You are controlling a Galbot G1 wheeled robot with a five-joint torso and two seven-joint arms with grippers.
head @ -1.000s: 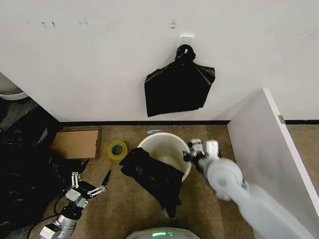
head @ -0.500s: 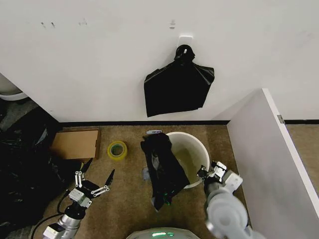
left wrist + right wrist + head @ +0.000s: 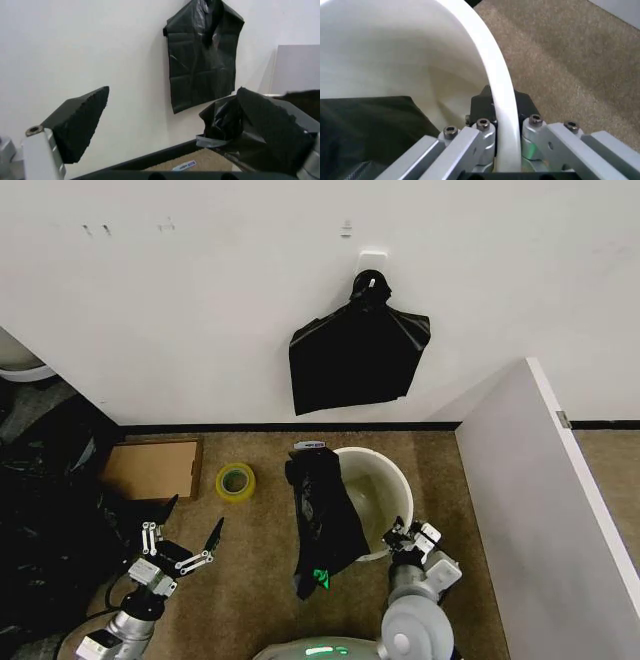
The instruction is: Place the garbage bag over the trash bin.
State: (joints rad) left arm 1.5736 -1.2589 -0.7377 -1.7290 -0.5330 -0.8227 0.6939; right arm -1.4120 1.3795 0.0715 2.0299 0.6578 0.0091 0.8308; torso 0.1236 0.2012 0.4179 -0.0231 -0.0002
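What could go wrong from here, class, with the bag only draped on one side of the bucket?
1. The garbage bag hangs mostly outside the trash bin, so it may slide off onto the floor.
2. The right gripper clamps the rim; pulling could tip the bin.
3. The left gripper waits open, away from the bag, so nothing steadies it.

A squarish black plastic bag with a knotted top (image 3: pixel 357 356) is hanging from a white hook (image 3: pixel 373 258) on the white wall (image 3: pixel 200 290), its lower edge ending above the black baseboard (image 3: pixel 280 426). On the brown carpeted floor (image 3: pixel 250 580), a flat brown cardboard box (image 3: pixel 152 468) is lying near the baseboard, and a yellow tape roll (image 3: pixel 235 480) is sitting just beside it. A big dark heap of black material (image 3: pixel 45 520) is spreading beside the box. A white partition panel (image 3: pixel 540 510) is standing at the opposite side.
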